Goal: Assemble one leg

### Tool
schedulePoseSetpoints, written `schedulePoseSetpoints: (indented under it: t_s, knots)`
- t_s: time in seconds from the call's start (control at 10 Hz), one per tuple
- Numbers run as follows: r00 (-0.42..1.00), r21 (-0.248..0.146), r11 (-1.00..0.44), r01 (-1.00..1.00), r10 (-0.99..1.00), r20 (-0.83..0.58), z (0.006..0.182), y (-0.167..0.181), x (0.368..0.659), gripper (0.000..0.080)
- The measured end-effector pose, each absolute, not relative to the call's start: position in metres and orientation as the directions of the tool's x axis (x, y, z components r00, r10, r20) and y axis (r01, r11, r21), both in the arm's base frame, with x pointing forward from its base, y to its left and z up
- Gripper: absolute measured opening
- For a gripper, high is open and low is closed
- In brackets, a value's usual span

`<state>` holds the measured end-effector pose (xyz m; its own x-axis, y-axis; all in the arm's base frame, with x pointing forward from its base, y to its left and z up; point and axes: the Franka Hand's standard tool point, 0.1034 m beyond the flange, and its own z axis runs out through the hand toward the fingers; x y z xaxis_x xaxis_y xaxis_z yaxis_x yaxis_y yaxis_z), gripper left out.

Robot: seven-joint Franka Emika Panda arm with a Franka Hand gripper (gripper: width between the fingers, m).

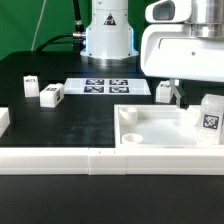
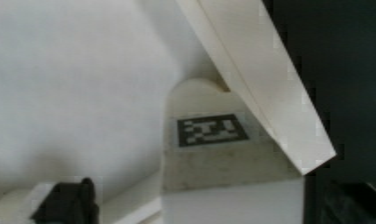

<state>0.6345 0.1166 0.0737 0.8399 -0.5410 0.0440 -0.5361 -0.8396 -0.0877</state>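
A leg (image 1: 210, 115), a stubby white block with a square marker tag, stands upright at the right end of the large white tray-like part (image 1: 150, 135). My gripper (image 1: 190, 98) hangs above and just behind it, jaws open. In the wrist view the leg (image 2: 211, 130) lies between the two dark fingertips (image 2: 60, 200). The one fingertip is clearly apart from it and the other is close beside it. The gripper (image 2: 206, 205) holds nothing. The tray's raised rim (image 2: 256, 70) runs diagonally past the leg.
Three more legs lie on the black table, two (image 1: 30, 85) (image 1: 51, 95) at the exterior view's left and one (image 1: 164, 91) behind the tray. The marker board (image 1: 105, 86) lies before the robot base. A long white rail (image 1: 90, 160) runs along the front.
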Motion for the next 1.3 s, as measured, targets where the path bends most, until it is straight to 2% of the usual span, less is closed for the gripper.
schedulePoseSetpoints:
  t_s: [0.1, 0.2, 0.3, 0.7, 1.0, 1.2, 1.3]
  knots:
    - [0.84, -0.088, -0.84, -0.536, -0.541, 0.044, 0.0737, 0.1165, 0.6345, 0.0522]
    - [0.84, -0.088, -0.839, -0.536, -0.541, 0.044, 0.0736, 0.1164, 0.6345, 0.0374]
    - [0.84, -0.088, -0.839, -0.536, -0.541, 0.044, 0.0736, 0.1163, 0.6345, 0.0291]
    - [0.779, -0.094, -0.779, -0.62, -0.625, 0.041, 0.0738, 0.1141, 0.6355, 0.0291]
    - [0.478, -0.107, -0.476, -0.873, -0.878, -0.001, 0.0735, 0.1129, 0.6344, 0.0291]
    - [0.273, -0.103, -0.269, -0.958, -0.962, -0.026, 0.0732, 0.1136, 0.6337, 0.0291]
    - [0.111, -0.098, -0.106, -0.989, -0.993, -0.048, 0.0731, 0.114, 0.6333, 0.0291]
